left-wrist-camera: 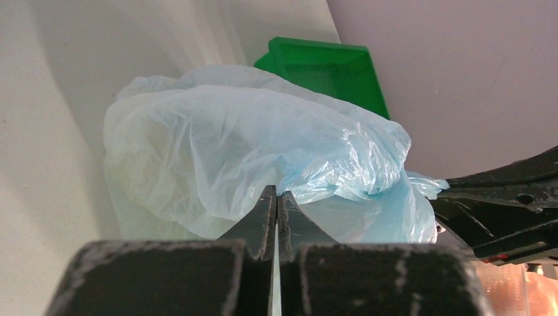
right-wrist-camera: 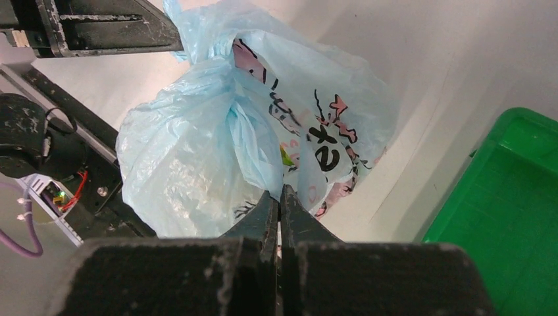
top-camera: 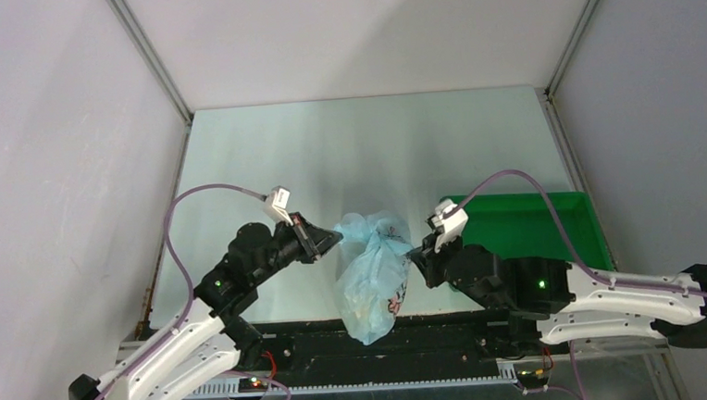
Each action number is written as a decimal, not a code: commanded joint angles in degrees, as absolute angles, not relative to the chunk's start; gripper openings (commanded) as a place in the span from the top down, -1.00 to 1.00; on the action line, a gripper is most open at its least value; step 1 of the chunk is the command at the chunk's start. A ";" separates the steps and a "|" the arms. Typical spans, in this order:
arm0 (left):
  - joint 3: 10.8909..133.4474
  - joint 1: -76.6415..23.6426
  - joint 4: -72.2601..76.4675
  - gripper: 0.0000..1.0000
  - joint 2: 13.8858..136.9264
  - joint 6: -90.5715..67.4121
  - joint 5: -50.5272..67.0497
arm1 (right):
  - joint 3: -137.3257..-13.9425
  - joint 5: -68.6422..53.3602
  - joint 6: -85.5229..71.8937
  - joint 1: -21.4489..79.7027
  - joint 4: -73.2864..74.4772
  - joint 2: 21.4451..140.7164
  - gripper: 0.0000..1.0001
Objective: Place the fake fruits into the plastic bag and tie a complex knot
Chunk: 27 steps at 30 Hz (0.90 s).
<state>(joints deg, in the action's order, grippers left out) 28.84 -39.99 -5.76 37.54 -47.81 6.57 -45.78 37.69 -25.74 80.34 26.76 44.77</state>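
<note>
Our left gripper [left-wrist-camera: 276, 196] pinches tight on the gathered top of the plastic bag [top-camera: 374, 287] from the left. Our right gripper [right-wrist-camera: 280, 196] clamps a fold from the right. The bag lies between them, long axis toward the near edge, neither gripper nearer.

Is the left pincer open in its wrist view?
No, the left pincer is shut, pinching a fold of the plastic bag.

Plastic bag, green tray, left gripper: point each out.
plastic bag [top-camera: 373, 282], top view, middle of its body
green tray [top-camera: 518, 227], top view, bare floor
left gripper [left-wrist-camera: 276, 194], left wrist view, between its fingertips
</note>
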 commanded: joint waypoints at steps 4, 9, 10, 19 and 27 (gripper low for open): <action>33.81 -38.26 -10.15 1.00 37.41 -41.98 -2.13 | -49.35 40.49 -26.77 77.99 29.48 39.60 1.00; 35.10 -36.68 -10.94 1.00 36.66 -40.36 -3.21 | -50.14 42.34 -26.74 76.85 31.73 37.13 1.00; 35.41 -36.53 -11.06 1.00 36.83 -40.13 -3.27 | -50.16 42.42 -26.59 76.45 31.97 36.98 1.00; 25.55 -31.94 -8.34 1.00 36.68 -41.49 -8.50 | -39.59 38.09 -40.70 61.44 39.09 39.34 1.00; 18.98 -27.09 1.62 1.00 35.52 -40.81 3.78 | -29.47 22.85 -40.57 53.76 28.36 37.06 1.00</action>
